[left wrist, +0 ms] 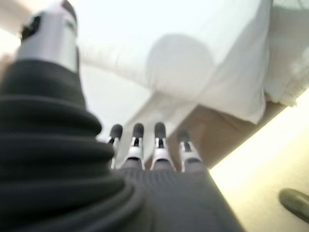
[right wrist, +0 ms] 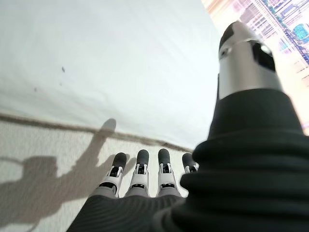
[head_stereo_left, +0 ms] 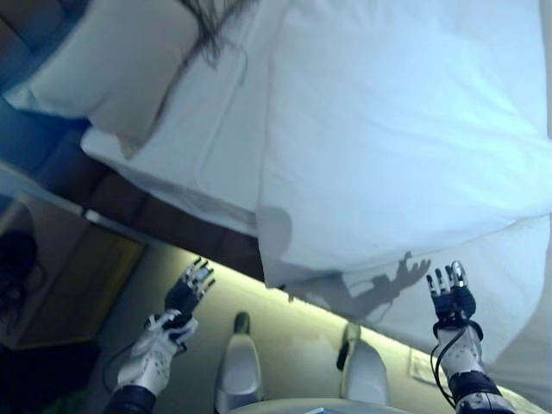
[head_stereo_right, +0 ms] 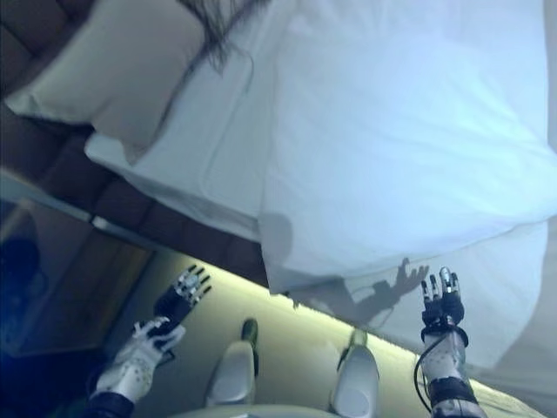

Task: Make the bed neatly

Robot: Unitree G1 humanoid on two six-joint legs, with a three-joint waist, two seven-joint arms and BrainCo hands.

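1. The bed (head_stereo_left: 216, 164) fills the upper part of the head views, seen from its side, with a white sheet over the mattress.
2. A white duvet (head_stereo_left: 405, 129) lies over most of the bed toward the robot's right; its near edge hangs over the side of the mattress, and a corner droops down toward the floor.
3. A cream pillow (head_stereo_left: 112, 69) lies at the head end, at the upper left, partly on the sheet and against a dark padded headboard (head_stereo_right: 39, 35).
4. The sheet between pillow and duvet is bare and shows some creases.
5. The right hand (head_stereo_left: 451, 297) is raised in front of the hanging duvet edge, fingers straight and spread, holding nothing; its wrist view shows the fingers (right wrist: 140, 176) pointing at the white cloth without touching it.
6. The left hand (head_stereo_left: 188, 289) is raised beside the bed's dark base, fingers straight and apart, empty; it is well clear of the bedding.
7. A wooden bedside table (head_stereo_left: 69, 276) stands at the left, below the headboard.
8. The floor (head_stereo_left: 293, 336) beneath the hands is pale.
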